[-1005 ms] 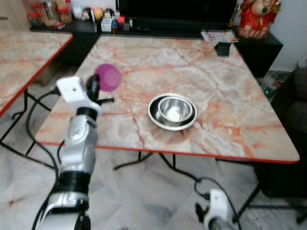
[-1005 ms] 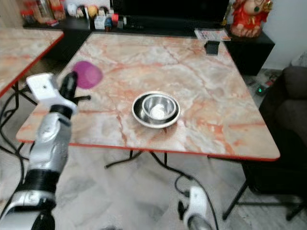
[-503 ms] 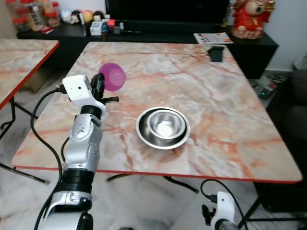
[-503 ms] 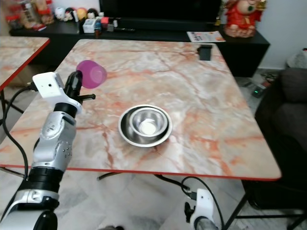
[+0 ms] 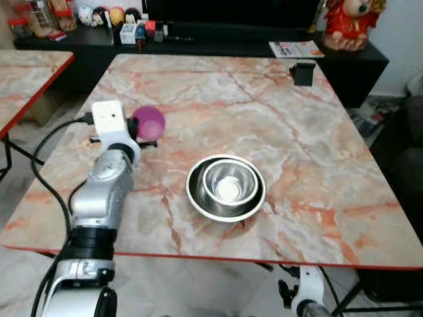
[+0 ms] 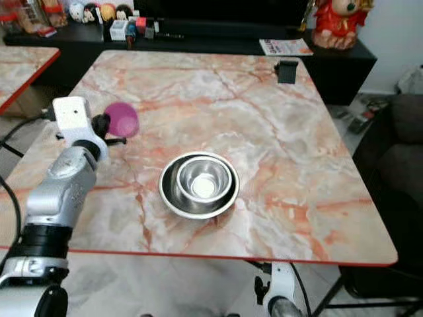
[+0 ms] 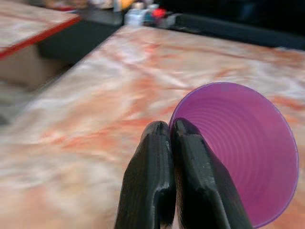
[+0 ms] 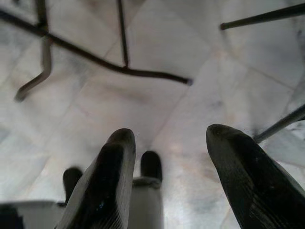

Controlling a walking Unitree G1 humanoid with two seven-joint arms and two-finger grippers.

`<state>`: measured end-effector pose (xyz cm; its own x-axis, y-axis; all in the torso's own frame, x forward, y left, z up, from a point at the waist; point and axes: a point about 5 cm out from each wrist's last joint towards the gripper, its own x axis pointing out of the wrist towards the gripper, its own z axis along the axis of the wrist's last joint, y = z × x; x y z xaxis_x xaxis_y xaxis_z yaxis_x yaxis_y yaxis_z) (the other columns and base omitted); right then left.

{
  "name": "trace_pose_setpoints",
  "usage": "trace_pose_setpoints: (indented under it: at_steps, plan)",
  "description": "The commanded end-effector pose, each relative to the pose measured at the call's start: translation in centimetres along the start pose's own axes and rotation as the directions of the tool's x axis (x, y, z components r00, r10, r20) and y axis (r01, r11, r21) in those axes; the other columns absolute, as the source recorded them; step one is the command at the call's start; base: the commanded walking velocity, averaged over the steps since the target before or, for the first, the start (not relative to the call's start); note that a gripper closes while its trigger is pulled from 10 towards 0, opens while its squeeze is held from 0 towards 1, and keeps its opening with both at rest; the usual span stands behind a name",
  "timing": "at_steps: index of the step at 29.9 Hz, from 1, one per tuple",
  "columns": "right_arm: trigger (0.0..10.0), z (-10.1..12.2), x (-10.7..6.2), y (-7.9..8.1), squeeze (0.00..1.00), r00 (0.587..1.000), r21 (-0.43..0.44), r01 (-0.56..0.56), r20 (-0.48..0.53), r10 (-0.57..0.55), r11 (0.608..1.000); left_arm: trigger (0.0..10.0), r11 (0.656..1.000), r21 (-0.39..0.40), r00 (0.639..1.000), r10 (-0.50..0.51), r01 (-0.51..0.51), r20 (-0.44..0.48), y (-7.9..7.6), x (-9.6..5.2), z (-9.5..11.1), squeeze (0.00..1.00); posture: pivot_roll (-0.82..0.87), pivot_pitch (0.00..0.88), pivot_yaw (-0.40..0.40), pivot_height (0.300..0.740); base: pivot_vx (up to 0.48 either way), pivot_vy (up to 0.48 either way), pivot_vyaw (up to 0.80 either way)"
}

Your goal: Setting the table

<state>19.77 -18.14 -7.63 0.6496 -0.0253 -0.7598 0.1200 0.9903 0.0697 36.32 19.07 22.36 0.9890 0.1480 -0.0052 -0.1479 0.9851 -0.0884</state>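
Inventory as I see it from the head camera.

Table: one, marble-patterned with a red edge, directly in front of me. A second table of the same kind stands off to my left.

Bowls: two steel ones, nested. The smaller bowl sits inside the larger bowl, near the table's front middle.

Cup: one, purple, tipped on its side above the left part of the table, well left of the bowls. I hold it in my left gripper, whose two black fingers are clenched on its rim, one inside and one outside.

Right gripper: one, hanging just below the table's front edge, its two fingers spread apart with nothing between them. Tiled floor and dark table legs lie beyond it.

Far side: one small black box on the table's far right corner, one red figurine on the dark cabinet behind.
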Motion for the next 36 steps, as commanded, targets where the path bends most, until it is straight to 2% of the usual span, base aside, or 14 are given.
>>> trace_pose_setpoints:
  at_steps: [1, 4, 7, 10, 13, 14, 22, 25, 28, 36]
  plan:
    - [10.0, -0.2, -0.1, -0.2, 0.0, 1.0, -0.005, 0.003, -0.007, -0.003, 1.0, 10.0, 1.0, 0.017, 0.999, 0.018, -0.018, 0.049, -0.2, 0.0, 2.6, 0.0, 0.08, 0.133, -0.047, 0.74, 0.0, 0.0, 0.0]
    - [10.0, -0.3, -0.1, -0.4, 0.0, 1.0, -0.005, 0.007, -0.009, -0.007, 1.0, 10.0, 0.999, -0.009, 0.999, 0.035, -0.035, 0.008, -0.2, 0.5, 3.8, 0.0, 0.08, 0.13, -0.043, 0.74, 0.0, 0.0, 0.0]
    - [10.0, -0.3, -0.1, -0.7, 0.0, 1.0, -0.003, 0.013, -0.009, -0.013, 1.0, 10.0, 0.999, -0.046, 0.999, 0.004, -0.006, -0.042, -0.5, 0.6, 3.9, 0.0, 0.09, 0.126, -0.039, 0.74, 0.0, 0.0, 0.0]
    - [10.0, -0.2, -0.1, -0.8, 0.0, 1.0, -0.002, 0.016, -0.007, -0.017, 1.0, 10.0, 0.995, -0.096, 0.994, -0.011, 0.0, -0.111, -0.6, 0.6, 2.9, 0.0, 0.09, 0.127, -0.036, 0.74, 0.0, 0.0, 0.0]
    - [10.0, -0.1, -0.1, -0.8, 0.0, 1.0, 0.002, 0.018, -0.005, -0.018, 1.0, 10.0, 0.989, -0.147, 0.975, -0.034, 0.001, -0.221, -0.7, 0.3, 0.9, 0.0, 0.09, 0.13, -0.033, 0.74, 0.0, 0.0, 0.0]
    - [10.0, -0.1, -0.1, -0.8, 0.0, 1.0, 0.002, 0.018, -0.005, -0.018, 1.0, 10.0, 0.989, -0.15, 0.973, -0.035, 0.0, -0.229, -0.7, 0.3, 0.8, 0.0, 0.09, 0.13, -0.033, 0.74, 0.0, 0.0, 0.0]
    - [10.0, -0.3, -0.1, -0.6, 0.0, 1.0, -0.005, 0.009, -0.012, -0.009, 1.0, 10.0, 0.989, -0.146, 0.955, -0.028, -0.017, -0.296, -1.0, -0.3, -0.5, 0.0, 0.09, 0.136, -0.033, 0.74, 0.0, 0.0, 0.0]
    - [10.0, -0.5, -0.2, -0.7, 0.0, 1.0, -0.006, 0.01, -0.017, -0.01, 1.0, 10.0, 0.994, -0.103, 0.943, -0.014, -0.022, -0.334, -0.7, -0.5, -1.4, 0.0, 0.09, 0.139, -0.033, 0.74, 0.0, 0.0, 0.0]
    - [10.0, -0.6, -0.2, -0.8, 0.0, 1.0, -0.009, 0.011, -0.02, -0.012, 1.0, 10.0, 0.995, -0.1, 0.934, -0.012, -0.026, -0.356, -0.6, -0.7, -2.0, 0.0, 0.09, 0.142, -0.031, 0.74, 0.0, 0.0, 0.0]
    - [10.0, -0.6, -0.2, -0.9, 0.0, 1.0, -0.005, 0.014, -0.019, -0.014, 1.0, 10.0, 0.994, -0.111, 0.927, -0.03, -0.012, -0.373, -1.1, -1.0, -2.3, 0.0, 0.09, 0.14, -0.029, 0.74, 0.0, 0.0, 0.0]
